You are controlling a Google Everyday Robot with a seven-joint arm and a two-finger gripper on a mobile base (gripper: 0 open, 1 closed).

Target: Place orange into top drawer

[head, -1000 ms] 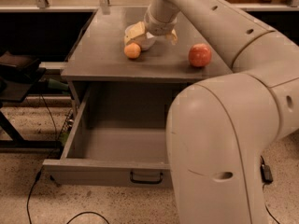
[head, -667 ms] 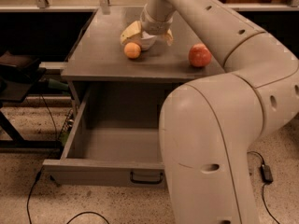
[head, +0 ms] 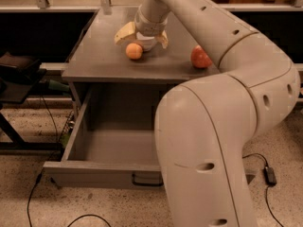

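Gripper [head: 142, 40] is positioned in the upper centre of the frame, low over the grey table [head: 94, 60]. Its two yellowish fingers [head: 124, 33] are spread well apart, gripping nothing. The orange [head: 134, 51] rests on the table just below the gripper in the frame, near the left finger; contact cannot be determined. A larger reddish fruit [head: 201, 56] lies on the table to the right, apart from the gripper. The top drawer [head: 99, 171] stands pulled out in the lower left, and its dark handle [head: 147, 179] is visible on the front panel. The robot's arm [head: 213, 141] covers the drawer's right side.
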